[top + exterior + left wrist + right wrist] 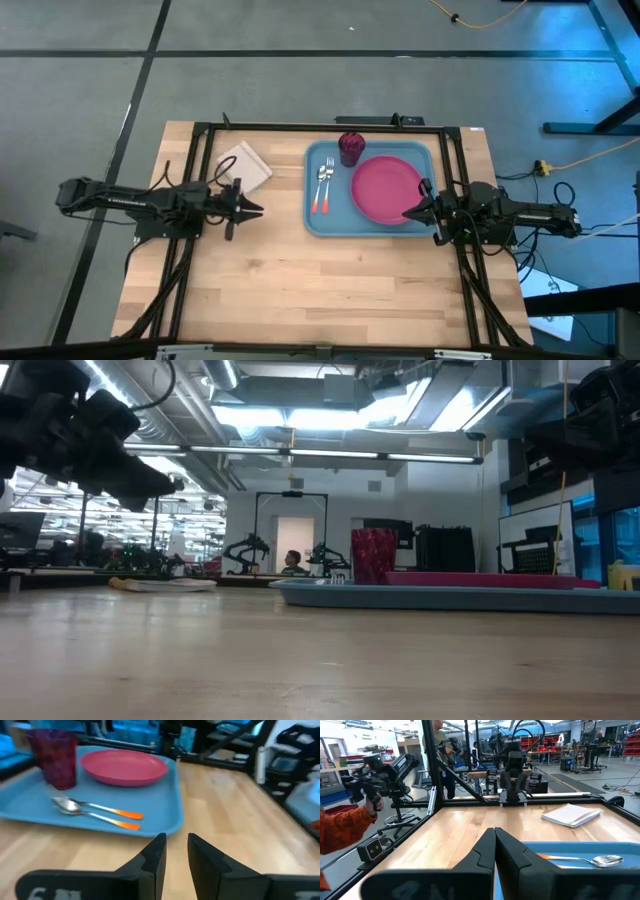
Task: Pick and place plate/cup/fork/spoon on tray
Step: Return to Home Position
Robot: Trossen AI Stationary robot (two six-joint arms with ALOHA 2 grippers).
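Observation:
The light-blue tray point(330, 215) lies on the table's far right part. On it rest the pink plate point(387, 190), the dark red cup point(351, 148) upright at its far edge, and the fork and spoon point(323, 187) side by side, orange handles toward the near edge. My left gripper point(255, 211) hovers left of the tray; its fingers point(176, 840) stand open with nothing between them. My right gripper point(408, 213) is shut point(495, 832) and hangs over the plate's right rim, holding nothing.
A white napkin point(244, 168) lies on the wood at the far left, beside my left arm. A black frame point(300, 127) runs along the table's far and side edges. Bare wood spreads across the near half. A person's sleeve point(340, 830) shows beyond the table.

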